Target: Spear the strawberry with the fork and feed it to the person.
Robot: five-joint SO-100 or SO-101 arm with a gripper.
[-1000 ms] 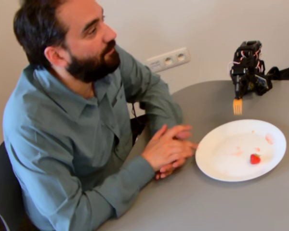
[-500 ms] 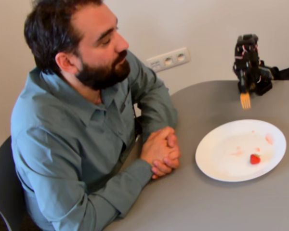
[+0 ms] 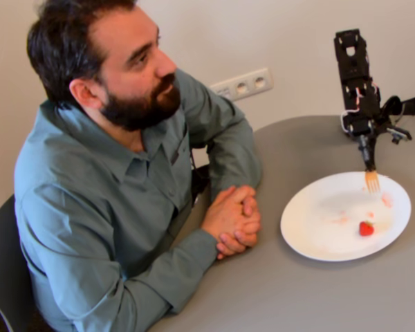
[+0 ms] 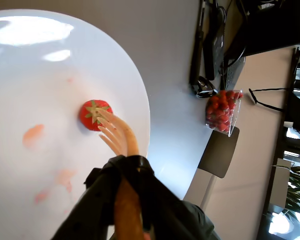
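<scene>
The strawberry (image 3: 366,228) lies on the right part of the white plate (image 3: 311,238), small and bright red. The yellow-orange fork (image 3: 372,181) hangs tines down over the plate's far rim, above and behind the fruit and clear of it. In the wrist view the tines of the fork (image 4: 117,135) overlap the strawberry (image 4: 94,114) by its green top on the plate (image 4: 40,75). My black gripper (image 4: 126,172) is shut around the fork's handle; in the fixed view the gripper (image 3: 367,146) points downward. The person (image 3: 111,173) sits at left, hands clasped on the table.
A white wall socket strip (image 3: 242,85) is behind the table. In the wrist view a clear box of strawberries (image 4: 222,110) and cables lie on the table beyond the plate, beside a chair (image 4: 217,152). The man's hands (image 3: 234,220) rest left of the plate.
The arm has unfolded and stretched upward. The fork has swung right and down, from over the bare table behind the plate to over its far rim. The man's head has turned slightly.
</scene>
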